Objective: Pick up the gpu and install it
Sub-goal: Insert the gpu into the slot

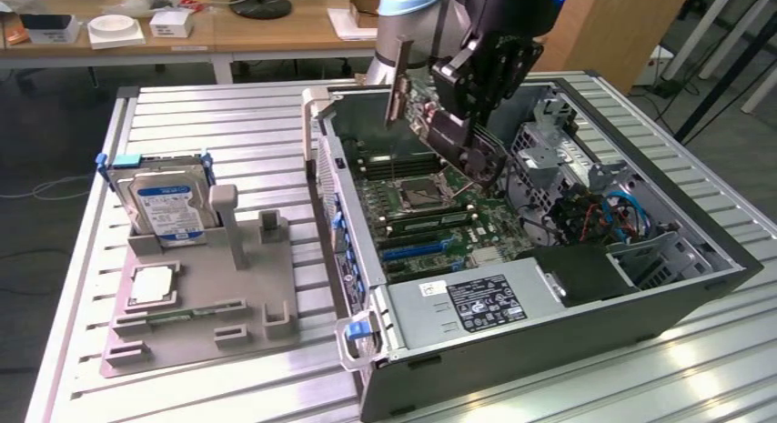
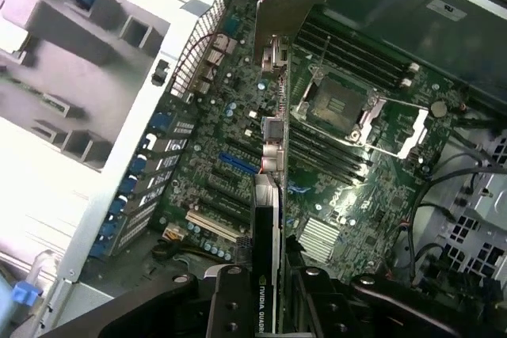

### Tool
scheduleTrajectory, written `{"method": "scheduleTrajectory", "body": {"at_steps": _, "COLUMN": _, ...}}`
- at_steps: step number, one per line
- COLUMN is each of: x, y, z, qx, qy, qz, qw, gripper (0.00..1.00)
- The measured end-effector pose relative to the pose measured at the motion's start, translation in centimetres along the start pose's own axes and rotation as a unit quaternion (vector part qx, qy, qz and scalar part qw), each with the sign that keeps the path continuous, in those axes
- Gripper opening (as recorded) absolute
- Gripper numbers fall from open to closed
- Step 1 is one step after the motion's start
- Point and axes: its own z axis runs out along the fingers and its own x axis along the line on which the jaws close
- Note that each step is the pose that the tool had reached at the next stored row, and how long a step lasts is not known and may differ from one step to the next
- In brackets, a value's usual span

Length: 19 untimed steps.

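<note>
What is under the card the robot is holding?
Under the gpu, gripped in the tool, is the green motherboard, inside the open computer case. The strip right beneath the card is hidden.

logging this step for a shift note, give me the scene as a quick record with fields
end effector: shut on the gpu
gpu: held on edge over the motherboard, not yet in a slot
motherboard: in the open computer case
hard drive: upright in the grey fixture, outside the case
</note>
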Motion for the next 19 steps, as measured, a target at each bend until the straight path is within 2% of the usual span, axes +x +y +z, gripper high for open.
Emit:
{"method": "scheduleTrajectory", "body": {"at_steps": 5, "x": -0.01, "y": -0.01, "z": 0.08, "qx": 0.0003, "qy": 0.001, "qz": -0.035, "qw": 0.9994, "gripper": 0.26}}
{"method": "scheduleTrajectory", "body": {"at_steps": 10, "x": -0.02, "y": -0.01, "z": 0.16, "qx": 0.0007, "qy": 0.0021, "qz": -0.069, "qw": 0.9976, "gripper": 0.26}}
{"method": "scheduleTrajectory", "body": {"at_steps": 15, "x": -0.04, "y": -0.02, "z": 0.23, "qx": 0.0011, "qy": 0.0032, "qz": -0.103, "qw": 0.9947, "gripper": 0.26}}
{"method": "scheduleTrajectory", "body": {"at_steps": 19, "x": -0.05, "y": -0.03, "z": 0.29, "qx": 0.0014, "qy": 0.004, "qz": -0.13, "qw": 0.9915, "gripper": 0.26}}
